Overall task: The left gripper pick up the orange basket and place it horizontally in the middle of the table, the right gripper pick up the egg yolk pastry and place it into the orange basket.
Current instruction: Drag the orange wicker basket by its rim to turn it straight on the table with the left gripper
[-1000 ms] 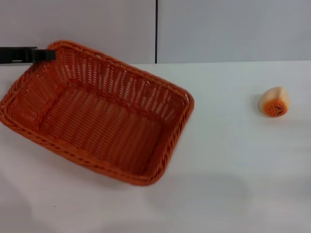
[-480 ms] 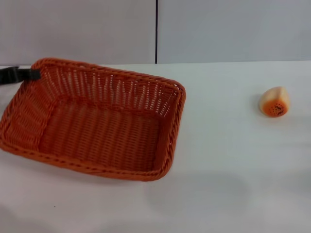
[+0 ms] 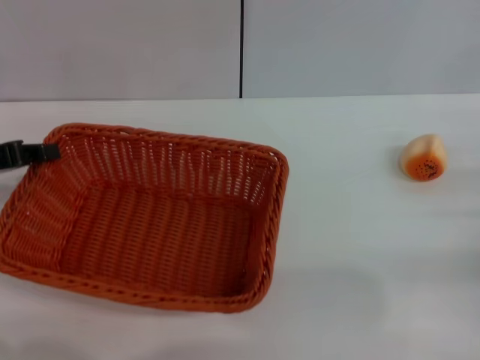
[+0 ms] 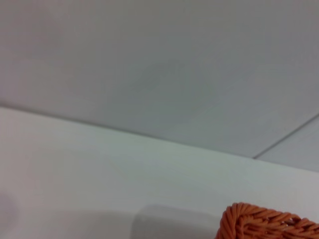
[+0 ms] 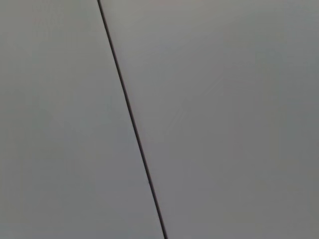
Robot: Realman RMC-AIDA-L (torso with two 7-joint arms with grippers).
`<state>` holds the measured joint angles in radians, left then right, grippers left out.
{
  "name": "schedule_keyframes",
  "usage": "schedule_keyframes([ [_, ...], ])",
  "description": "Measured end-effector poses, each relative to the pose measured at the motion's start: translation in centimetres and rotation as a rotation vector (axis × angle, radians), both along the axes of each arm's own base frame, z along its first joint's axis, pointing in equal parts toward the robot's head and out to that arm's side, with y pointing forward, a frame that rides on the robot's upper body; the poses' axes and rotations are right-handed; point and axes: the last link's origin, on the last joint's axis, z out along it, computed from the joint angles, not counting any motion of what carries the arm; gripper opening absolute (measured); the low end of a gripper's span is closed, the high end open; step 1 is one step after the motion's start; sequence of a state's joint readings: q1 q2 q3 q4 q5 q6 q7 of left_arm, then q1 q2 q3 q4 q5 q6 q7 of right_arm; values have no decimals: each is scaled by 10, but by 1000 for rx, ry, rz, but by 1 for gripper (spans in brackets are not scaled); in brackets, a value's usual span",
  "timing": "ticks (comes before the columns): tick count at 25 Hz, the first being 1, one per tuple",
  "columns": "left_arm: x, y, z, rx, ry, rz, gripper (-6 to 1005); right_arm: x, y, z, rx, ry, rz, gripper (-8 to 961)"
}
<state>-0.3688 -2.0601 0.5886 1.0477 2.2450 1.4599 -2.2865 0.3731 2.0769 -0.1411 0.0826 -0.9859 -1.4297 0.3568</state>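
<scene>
Orange basket (image 3: 150,217): I count one, and it is by far the largest thing on the white bench (image 3: 360,262). It sits flat on the bench surface toward my left side of the head view, mouth up, its long sides running roughly across the view with a slight skew. I see nothing inside it; only the woven floor and the sloping open-weave walls show. A corner of its braided rim (image 4: 264,224) also shows at the edge of the left wrist view, with the bench and the grey wall behind it.

I count one egg yolk pastry (image 3: 424,157). It lies on the bench well apart from the basket, off toward my right side, tipped so that its orange-brown, speckled top faces the camera. It is outside the basket and nothing touches it.

I count one gripper in sight. The left gripper (image 3: 45,153) comes in from the left edge of the head view, and its black fingers (image 3: 37,153) meet the basket's far-left corner right at the rim. The fingers are pinching the rim, though only a short dark stub shows.

I cannot see the right gripper in any view; the right wrist view shows only a grey wall (image 5: 224,124) with one dark seam (image 5: 132,119).
</scene>
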Motion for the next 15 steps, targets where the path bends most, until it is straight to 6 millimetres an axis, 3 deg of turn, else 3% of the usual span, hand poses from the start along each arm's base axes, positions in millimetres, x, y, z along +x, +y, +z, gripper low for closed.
schedule_keyframes([
  [15,8,0,-28,-34,-115,-7,183,-1,4,0,-7,-7,-3,602],
])
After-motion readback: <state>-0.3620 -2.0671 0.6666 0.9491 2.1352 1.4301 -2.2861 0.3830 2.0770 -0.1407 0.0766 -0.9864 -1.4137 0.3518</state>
